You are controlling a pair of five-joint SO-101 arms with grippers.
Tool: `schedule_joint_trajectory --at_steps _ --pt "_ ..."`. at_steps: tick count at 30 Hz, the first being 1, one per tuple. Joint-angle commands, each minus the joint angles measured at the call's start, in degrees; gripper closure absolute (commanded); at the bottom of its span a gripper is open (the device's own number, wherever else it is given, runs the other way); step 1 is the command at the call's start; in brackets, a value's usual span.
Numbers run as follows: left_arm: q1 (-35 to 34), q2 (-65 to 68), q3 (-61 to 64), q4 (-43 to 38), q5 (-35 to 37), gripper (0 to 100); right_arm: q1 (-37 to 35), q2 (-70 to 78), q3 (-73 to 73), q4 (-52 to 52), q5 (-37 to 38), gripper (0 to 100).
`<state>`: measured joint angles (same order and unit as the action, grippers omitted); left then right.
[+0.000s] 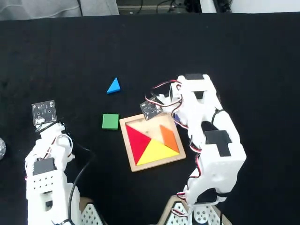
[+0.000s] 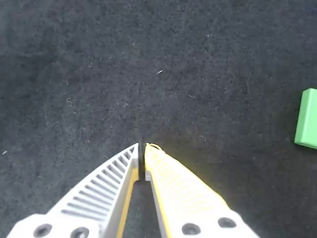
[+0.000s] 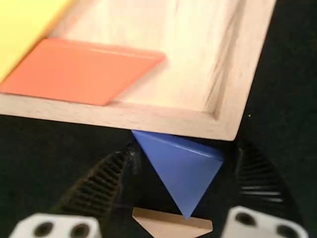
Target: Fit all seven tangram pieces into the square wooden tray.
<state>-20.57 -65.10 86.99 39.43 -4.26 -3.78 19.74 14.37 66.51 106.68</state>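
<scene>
Pale, fine-grained wood forms the square tray (image 3: 148, 119), and the coming move turns on its raised rim. The right gripper (image 3: 185, 150) appears to have its dark ribbed jaws closed on the sides of a dark blue triangle (image 3: 181, 171). The triangle sits just outside the rim near one corner, with one edge toward the wood, slightly skewed to it, and the opposite point aimed back at the wrist. Bare tray floor lies straight ahead across the rim, next to the slanted end of the flat, matte orange parallelogram (image 3: 79, 72). As I judge it, the piece has to clear the lip and travel forward, then turn to sit square. In the high view the red triangle (image 1: 137, 139) and yellow triangle (image 1: 157, 152) lie flush together in the tray, filling the half nearer the arms. The right arm is bent over the far corner. The left gripper (image 2: 142, 147), one jaw white and the other yellow, is pinched closed on nothing above the fuzzy black cloth, well apart from the tray. A thick green square (image 1: 110, 121) lies just beside the tray's far corner on the left arm's side, and a light blue triangle (image 1: 113, 86) lies farther out on the cloth. Both are smooth, sharp-edged blocks.
</scene>
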Motion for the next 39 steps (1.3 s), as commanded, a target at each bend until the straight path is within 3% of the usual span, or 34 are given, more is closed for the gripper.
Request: schedule_joint_trajectory --at_steps 1,3,8,14,24,31,39 --pt "0.84 -0.26 -0.57 -0.88 -0.62 97 0.88 0.75 -2.33 -1.41 0.53 69.2" --pt "0.84 -0.26 -0.57 -0.88 -0.62 97 0.88 1.45 -2.51 -1.49 0.79 71.6" --pt "0.92 -0.26 -0.57 -0.88 -0.62 97 1.14 2.07 -3.38 -2.02 0.70 91.0" --pt "0.92 -0.26 -0.57 -0.88 -0.62 97 2.20 1.71 -4.44 -2.02 -0.88 93.1" --pt "0.92 -0.26 -0.57 -0.79 -0.62 97 2.20 1.45 -11.91 -1.14 -31.56 93.5" --pt "0.92 -0.26 -0.57 -0.70 -0.62 97 1.67 -9.01 -13.85 8.97 -40.44 93.5" --pt "0.84 -0.26 -0.57 -0.53 -0.62 97 -9.76 -19.65 -0.57 4.92 -64.97 93.5"
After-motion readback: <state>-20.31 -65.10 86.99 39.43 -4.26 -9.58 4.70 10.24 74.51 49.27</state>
